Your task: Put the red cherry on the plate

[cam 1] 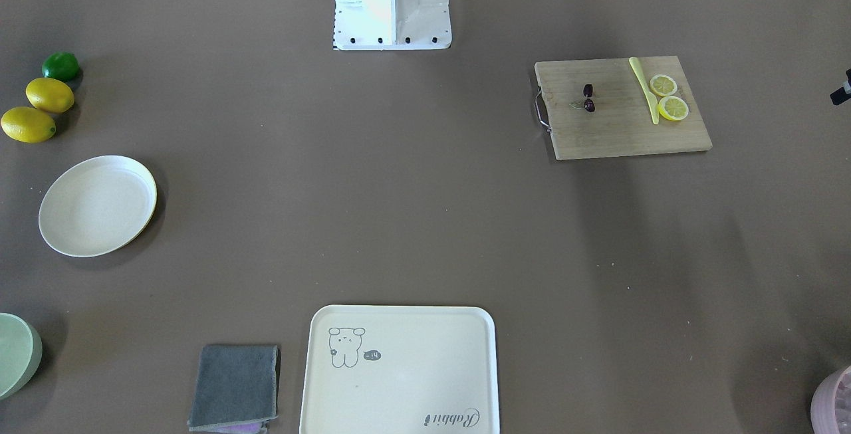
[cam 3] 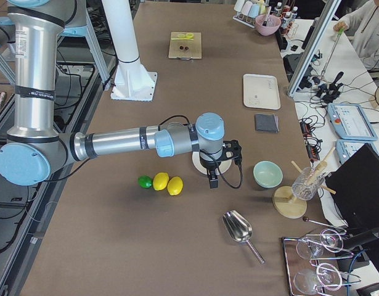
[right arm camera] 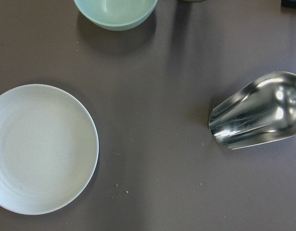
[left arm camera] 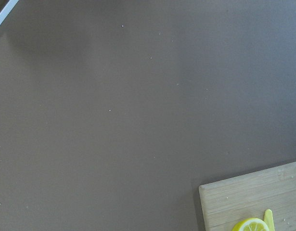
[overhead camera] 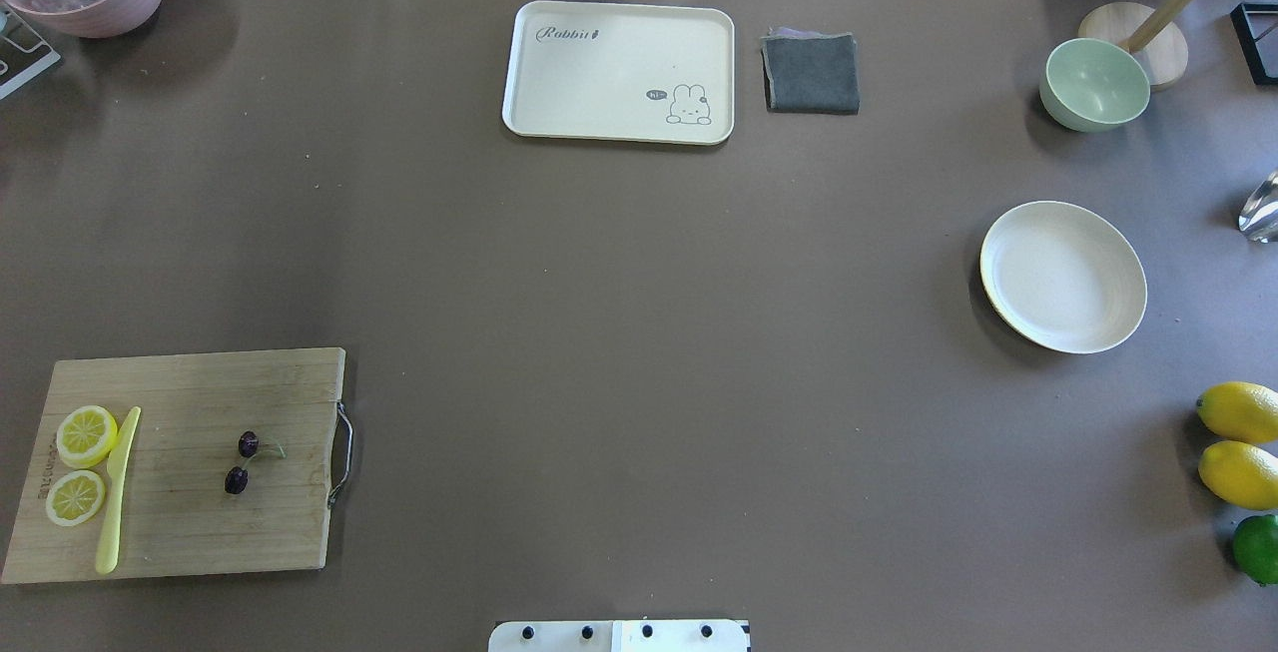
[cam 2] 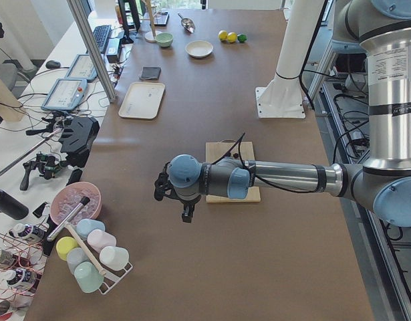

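Seemingly red cherry [overhead camera: 237, 480] lies on the board [overhead camera: 200, 522], apart from left fingers [cam 2: 186, 212] and right fingers [cam 3: 212, 180], both open.

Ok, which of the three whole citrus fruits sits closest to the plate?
The yellow lemon at the row's end, farthest from the green lime. The other lemon lies between them. None of the three touches the plate.

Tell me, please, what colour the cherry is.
The cherry is dark maroon, almost black, with thin green stems; the overhead view shows it best.
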`<state>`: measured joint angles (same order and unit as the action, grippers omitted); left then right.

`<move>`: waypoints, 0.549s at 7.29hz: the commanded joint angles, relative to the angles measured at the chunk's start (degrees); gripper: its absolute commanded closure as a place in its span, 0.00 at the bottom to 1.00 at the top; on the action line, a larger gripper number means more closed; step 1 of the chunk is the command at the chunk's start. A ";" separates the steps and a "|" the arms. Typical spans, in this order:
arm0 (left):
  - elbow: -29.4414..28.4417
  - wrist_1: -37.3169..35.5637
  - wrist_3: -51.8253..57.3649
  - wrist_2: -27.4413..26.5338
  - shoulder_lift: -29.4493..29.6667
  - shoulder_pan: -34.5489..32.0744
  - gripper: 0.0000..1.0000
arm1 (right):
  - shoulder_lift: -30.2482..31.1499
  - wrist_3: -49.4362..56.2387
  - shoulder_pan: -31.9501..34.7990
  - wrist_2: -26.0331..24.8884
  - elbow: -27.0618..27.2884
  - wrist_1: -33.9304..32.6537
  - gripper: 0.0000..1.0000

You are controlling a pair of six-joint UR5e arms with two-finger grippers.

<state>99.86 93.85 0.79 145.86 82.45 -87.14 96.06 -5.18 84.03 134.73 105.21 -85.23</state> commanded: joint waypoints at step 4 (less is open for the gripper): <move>0.51 0.11 -0.26 0.48 0.08 0.22 0.02 | 0.09 -0.09 -0.09 0.01 -0.09 0.06 0.00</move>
<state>100.31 93.92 0.54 146.26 82.40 -86.93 96.15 -5.24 83.90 134.74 105.13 -85.23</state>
